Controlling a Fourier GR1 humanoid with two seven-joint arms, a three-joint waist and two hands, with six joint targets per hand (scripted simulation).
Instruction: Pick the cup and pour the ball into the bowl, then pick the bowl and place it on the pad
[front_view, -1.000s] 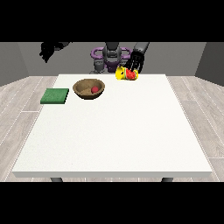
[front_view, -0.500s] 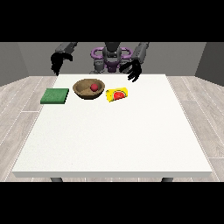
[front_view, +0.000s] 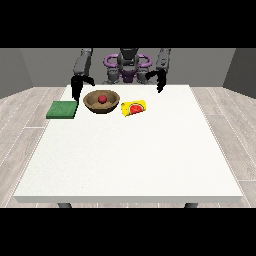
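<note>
We see red ball (front_view: 102, 98) now in wooden bowl (front_view: 102, 102); yellow cup (front_view: 134, 108) released, on its side on worktop (front_view: 130, 155) beside bowl. Pour done. Hand at view's left (front_view: 76, 88) lowered beside bowl, holding nothing; hand at view's right (front_view: 160, 82) withdrawn, empty, fingers hanging relaxed. Green pad (front_view: 62, 109) awaits bowl.

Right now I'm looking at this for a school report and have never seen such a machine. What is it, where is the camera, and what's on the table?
It is a humanoid robot with two arms and black hands, standing behind a white table. The camera faces it from across the table, so the robot looks small at the top. On the table lie a green pad, a brown bowl with a red ball inside, and a yellow cup tipped on its side. The hand at the view's left hangs near the bowl and the hand at the view's right hangs behind the cup; neither holds anything.
</note>
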